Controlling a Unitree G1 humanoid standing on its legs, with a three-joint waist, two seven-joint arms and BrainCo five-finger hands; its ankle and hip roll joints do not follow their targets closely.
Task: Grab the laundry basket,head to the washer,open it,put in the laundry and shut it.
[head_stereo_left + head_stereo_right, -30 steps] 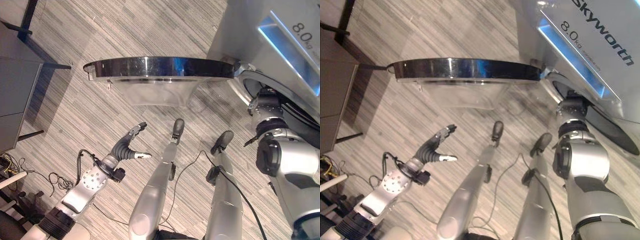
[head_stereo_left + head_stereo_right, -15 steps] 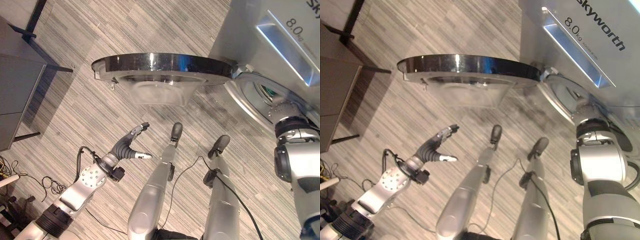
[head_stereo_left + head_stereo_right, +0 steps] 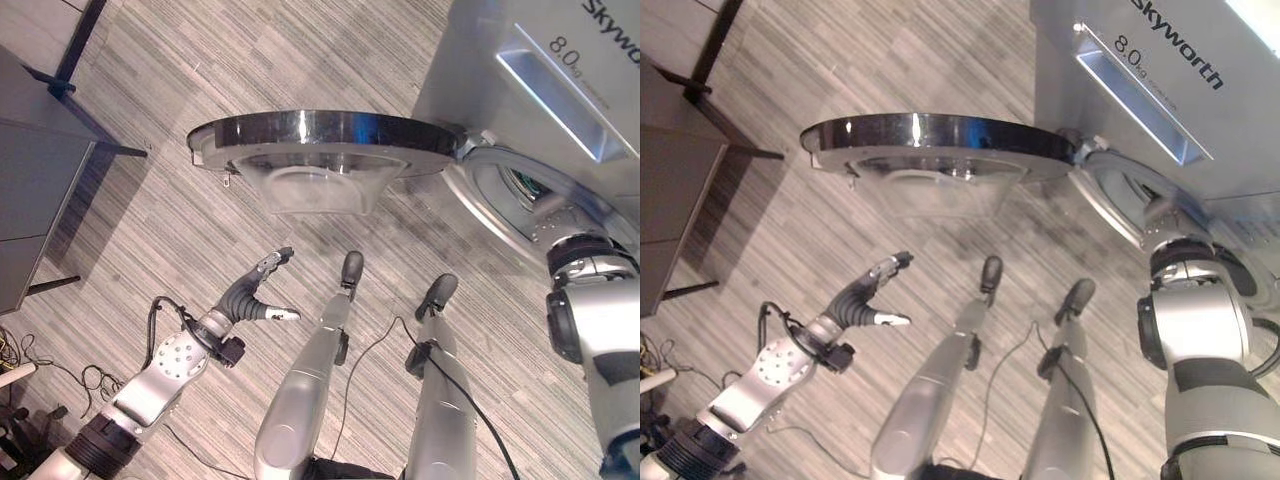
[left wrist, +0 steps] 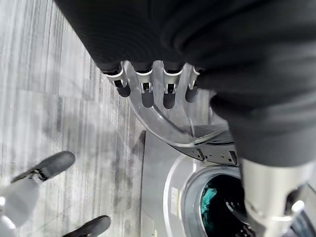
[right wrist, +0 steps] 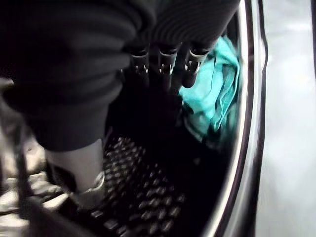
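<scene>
The silver front-loading washer (image 3: 480,70) stands at the upper right. Its round glass door (image 3: 320,132) is swung wide open, edge-on across the middle. My right arm (image 3: 585,300) reaches into the drum opening (image 3: 1120,195). In the right wrist view my right hand (image 5: 168,66) is inside the dark drum with straight fingers and holds nothing. A teal cloth (image 5: 215,94) lies just past the fingertips against the drum rim. The same cloth (image 4: 210,197) shows inside the drum in the left wrist view. My left hand (image 3: 250,298) hangs open low over the floor, well short of the door.
A dark cabinet (image 3: 35,190) on thin black legs stands at the left. The open door (image 3: 940,140) juts out over the striped wood floor (image 3: 200,60) between the cabinet and the washer. A recessed panel (image 3: 550,85) runs across the washer's front.
The camera has shifted slightly. My right arm has pushed further into the drum opening. The left hand has stayed open in the same place.
</scene>
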